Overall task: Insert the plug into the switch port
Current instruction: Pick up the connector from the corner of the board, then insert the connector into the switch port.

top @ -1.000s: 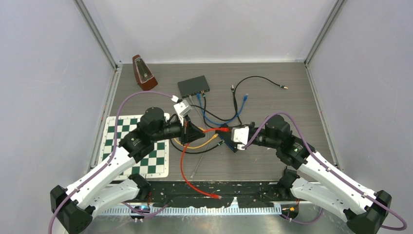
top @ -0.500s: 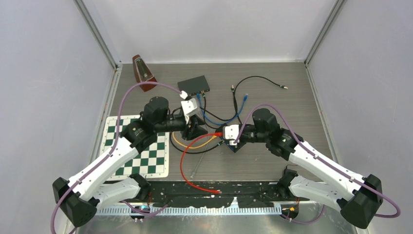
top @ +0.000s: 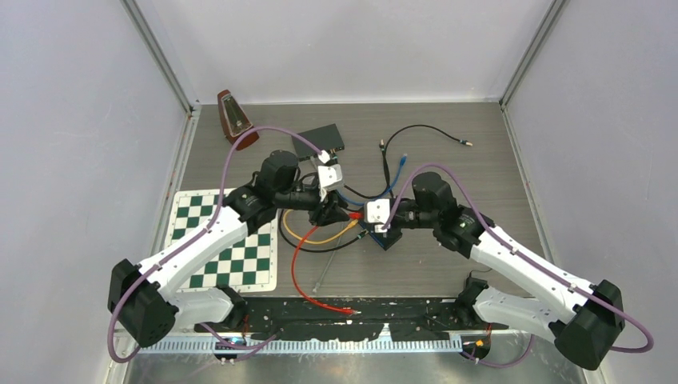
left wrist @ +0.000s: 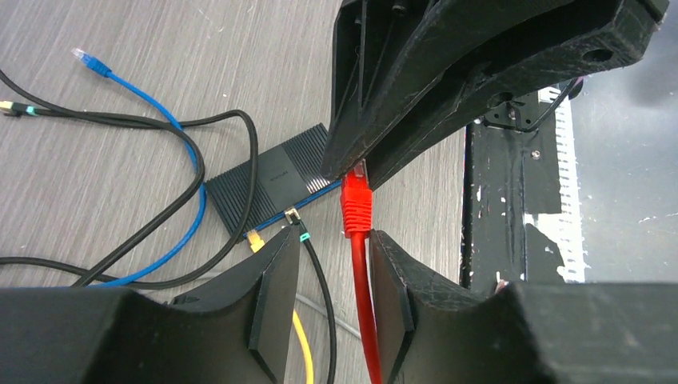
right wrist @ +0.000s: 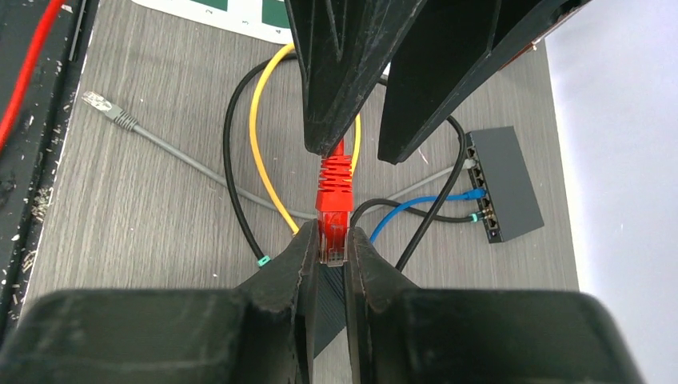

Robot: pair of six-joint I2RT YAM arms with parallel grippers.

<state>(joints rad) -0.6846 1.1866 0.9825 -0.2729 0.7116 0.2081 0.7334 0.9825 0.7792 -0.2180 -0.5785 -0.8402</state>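
Observation:
The red plug (top: 352,214) (left wrist: 356,204) (right wrist: 334,188) hangs above mid-table. My right gripper (top: 361,216) (right wrist: 334,234) is shut on its clear tip. My left gripper (top: 336,213) (left wrist: 334,240) faces it and is open. The red cable (left wrist: 364,312) runs between the left fingers, against the right-hand one. A dark ribbed switch (top: 385,238) (left wrist: 268,182) lies under the right gripper, with a yellow plug (left wrist: 254,237) and a black plug (left wrist: 295,216) at its edge. A grey switch (top: 318,140) (right wrist: 504,182) sits further back with blue and black cables plugged in.
A brown metronome (top: 236,118) stands at the back left. A green chessboard mat (top: 224,240) lies at the left. Loose blue (top: 400,164), black (top: 424,128), yellow (top: 320,238) and grey (right wrist: 120,120) cables sprawl around the switches. Black tape (top: 384,324) lines the front edge.
My left gripper has opened off the red cable and moved right, up to the plug. The right arm has shifted left with the plug in its grip.

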